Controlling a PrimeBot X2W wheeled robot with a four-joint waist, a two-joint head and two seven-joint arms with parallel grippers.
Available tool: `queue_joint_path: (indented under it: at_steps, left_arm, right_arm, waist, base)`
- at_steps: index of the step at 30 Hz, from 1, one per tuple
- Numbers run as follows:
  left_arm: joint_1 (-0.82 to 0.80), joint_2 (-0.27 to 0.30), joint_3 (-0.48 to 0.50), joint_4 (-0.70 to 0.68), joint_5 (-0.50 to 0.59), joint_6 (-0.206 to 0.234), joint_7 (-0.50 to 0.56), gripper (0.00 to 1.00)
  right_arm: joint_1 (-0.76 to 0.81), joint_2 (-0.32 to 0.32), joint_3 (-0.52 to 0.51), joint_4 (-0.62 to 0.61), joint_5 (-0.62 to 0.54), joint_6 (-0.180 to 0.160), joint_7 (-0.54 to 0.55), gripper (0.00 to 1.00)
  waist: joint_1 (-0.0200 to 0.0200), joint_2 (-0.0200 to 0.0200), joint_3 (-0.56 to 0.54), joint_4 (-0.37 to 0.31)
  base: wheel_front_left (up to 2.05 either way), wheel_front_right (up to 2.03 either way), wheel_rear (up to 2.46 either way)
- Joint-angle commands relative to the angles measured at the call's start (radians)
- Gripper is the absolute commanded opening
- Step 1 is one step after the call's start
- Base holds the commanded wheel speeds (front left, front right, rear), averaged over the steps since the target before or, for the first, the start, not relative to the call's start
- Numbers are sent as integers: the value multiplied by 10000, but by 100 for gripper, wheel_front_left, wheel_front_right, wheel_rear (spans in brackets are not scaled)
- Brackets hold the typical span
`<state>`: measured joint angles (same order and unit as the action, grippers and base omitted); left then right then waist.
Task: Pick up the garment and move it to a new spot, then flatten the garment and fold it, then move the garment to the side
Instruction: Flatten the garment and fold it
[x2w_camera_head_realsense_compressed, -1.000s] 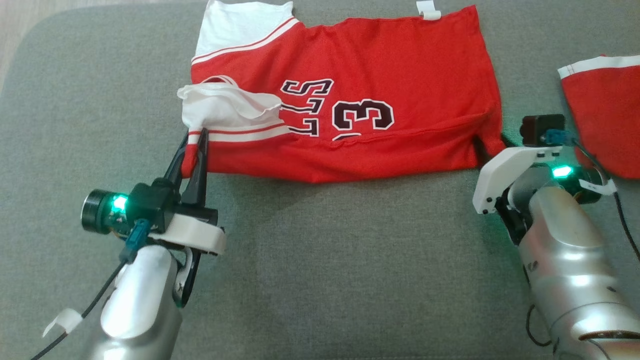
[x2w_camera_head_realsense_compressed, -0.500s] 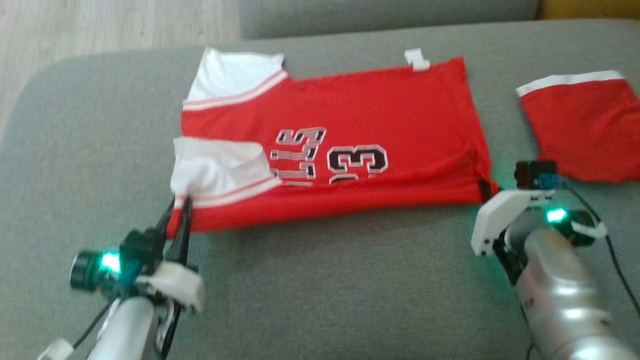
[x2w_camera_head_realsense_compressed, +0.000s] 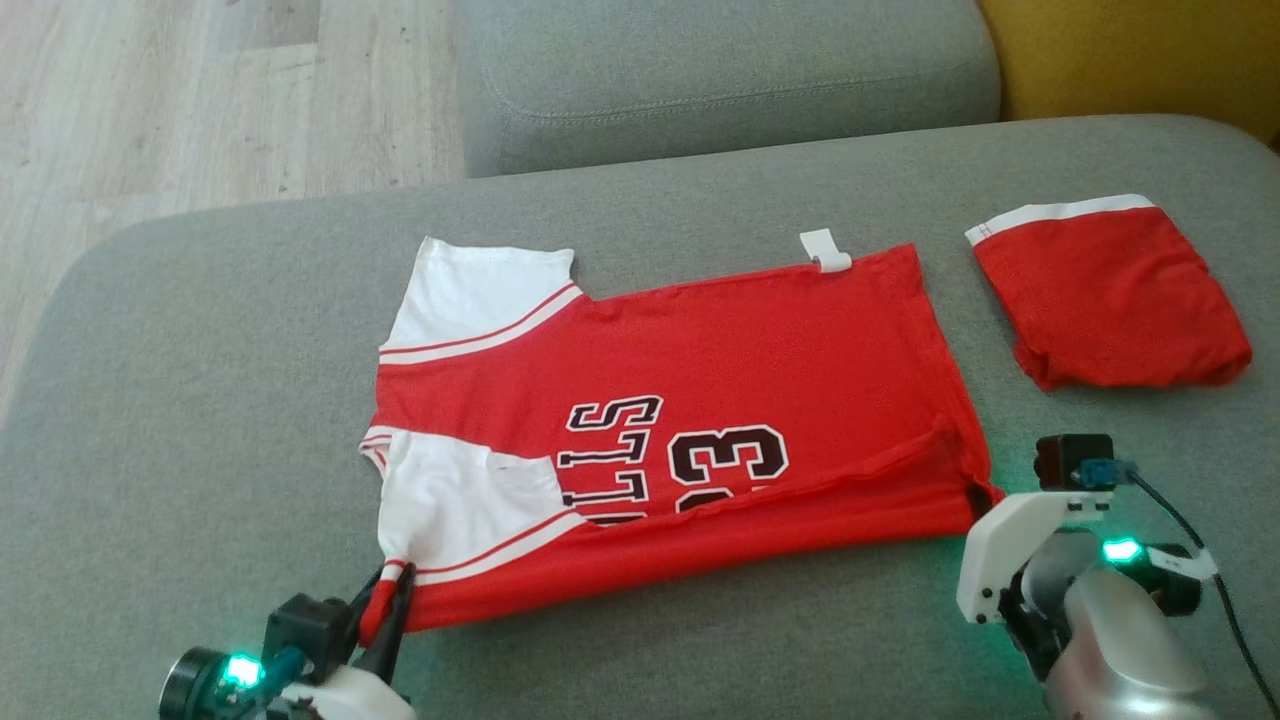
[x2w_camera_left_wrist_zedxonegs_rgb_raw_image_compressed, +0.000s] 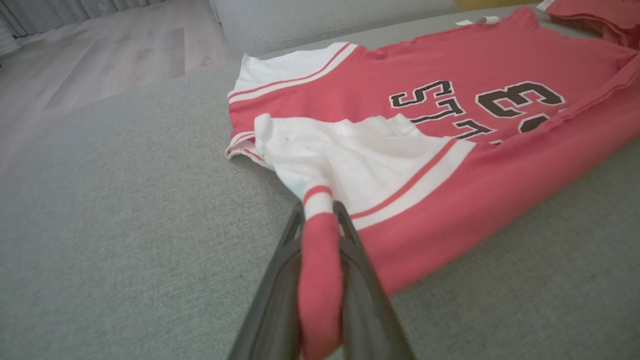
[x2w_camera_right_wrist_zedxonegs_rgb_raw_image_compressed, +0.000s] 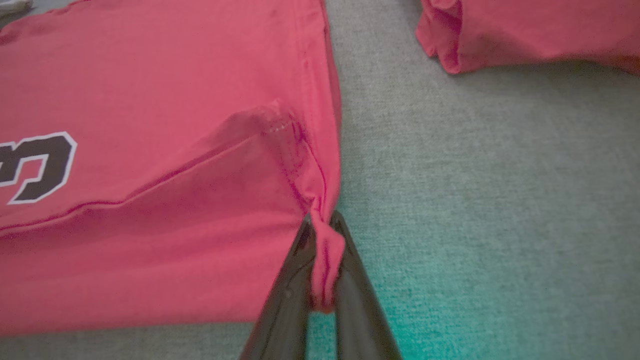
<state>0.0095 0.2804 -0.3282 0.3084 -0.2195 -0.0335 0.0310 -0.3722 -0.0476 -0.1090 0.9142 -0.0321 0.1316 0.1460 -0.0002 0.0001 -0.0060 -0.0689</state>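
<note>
On sofa cushion (x2w_camera_head_realsense_compressed: 200, 400), head view: red jersey (x2w_camera_head_realsense_compressed: 700, 370) lies part-folded at centre, left claw (x2w_camera_head_realsense_compressed: 385, 610) at its 7 o'clock corner, right claw (x2w_camera_head_realsense_compressed: 980, 493) at 4 o'clock, tips hard to see | left wrist view: left claw (x2w_camera_left_wrist_zedxonegs_rgb_raw_image_compressed: 320, 212) clamped on jersey's striped sleeve edge | right wrist view: right claw (x2w_camera_right_wrist_zedxonegs_rgb_raw_image_compressed: 322, 225) pinched tight on jersey's hem corner

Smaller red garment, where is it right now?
In the head view the smaller garment lies on the grey sofa seat at far right, just right of the jersey and apart from it.

Red cloth (x2w_camera_head_realsense_compressed: 1110, 300) (white band) on grey sofa (x2w_camera_head_realsense_compressed: 700, 640).
</note>
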Motion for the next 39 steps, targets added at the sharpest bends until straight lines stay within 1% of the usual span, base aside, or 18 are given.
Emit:
queue_joint_path:
  at_steps: [1,5,6,7,8,9,10,13,16,19,22,24,26,29,33,35,37,39]
  left_arm:
    - [-375,316,337,-393,-68,112,36,0]
    - [-370,271,235,-473,-98,128,172,0]
    - [-391,265,215,-457,-103,126,183,0]
    - [-431,238,233,-458,-100,179,112,1]
    - [-431,238,233,-458,-100,179,112,1]
    - [-475,214,247,-461,-78,243,12,93]
    - [-509,189,242,-447,-65,280,-51,100]
    - [-649,107,287,-460,-31,438,-352,100]
    - [-813,-3,413,-580,-22,654,-842,100]
    - [-1044,-184,711,-819,-117,926,-1699,100]
    - [-1313,-425,978,-1202,-258,1071,-2516,100]
    - [-1495,-558,1160,-1459,-298,1150,-2767,100]
    - [-1696,-630,1242,-1702,-253,1126,-2869,100]
    - [-2131,-538,1179,-1827,-55,905,-2908,100]
    - [-3249,-79,1053,-1553,244,466,-2839,100]
    - [-4031,226,963,-1215,364,152,-2523,100]
    - [-4915,577,818,-762,459,-257,-2058,100]
    - [-5814,882,653,-229,395,-605,-1592,100]
  right_arm:
    - [-41,-26,243,-552,139,-9,170,0]
    - [537,-26,421,-1634,515,-9,652,0]
    - [669,-26,459,-1918,594,-9,717,27]
    - [799,-26,491,-2206,733,-9,740,100]
    - [799,-26,491,-2206,733,-9,740,100]
    - [920,-26,549,-2495,884,-9,744,100]
    - [1032,-26,555,-2795,1016,-9,727,100]
    - [1295,-26,512,-3761,1405,-9,406,100]
    - [1484,-26,751,-4695,1867,-9,-217,100]
    - [1605,-26,1123,-5468,2220,-9,-1071,100]
    - [1725,-26,1496,-5924,2616,-9,-1872,100]
    - [1771,-26,1750,-6079,2807,-9,-2291,100]
    - [1752,-26,1932,-6163,2955,-9,-2604,100]
    - [1624,-26,2128,-6189,3034,-9,-2870,100]
    - [1333,-26,2205,-6252,3083,-9,-3110,100]
    - [1178,-26,2236,-6303,3118,-9,-3218,100]
    - [1031,-26,2299,-6379,3174,-9,-3322,100]
    - [874,-26,2409,-6473,3272,-9,-3427,100]
  waist:
    - [2,-1,28,9]
    - [2,-1,90,32]
    - [2,-1,103,34]
    - [2,-1,118,39]
    - [2,-1,118,39]
    - [2,-1,133,41]
    - [2,-1,147,39]
    - [2,-1,183,30]
    - [2,-1,255,-22]
    - [2,-1,391,-110]
    - [2,-1,579,-201]
    - [2,-1,710,-281]
    - [2,-1,872,-378]
    - [2,-1,1170,-538]
    - [2,-1,1750,-784]
    - [2,-1,2067,-874]
    - [2,-1,2425,-977]
    - [2,-1,2781,-1095]
  base:
    - [0,0,0]
    - [0,0,0]
    - [0,0,0]
    - [0,0,0]
    - [0,0,0]
    - [0,0,0]
    - [0,0,0]
    - [0,0,0]
    - [0,0,0]
    - [0,0,0]
    - [0,0,0]
    - [0,0,0]
    - [0,0,0]
    - [0,0,0]
    - [0,0,0]
    - [0,0,0]
    - [0,0,0]
    - [0,0,0]
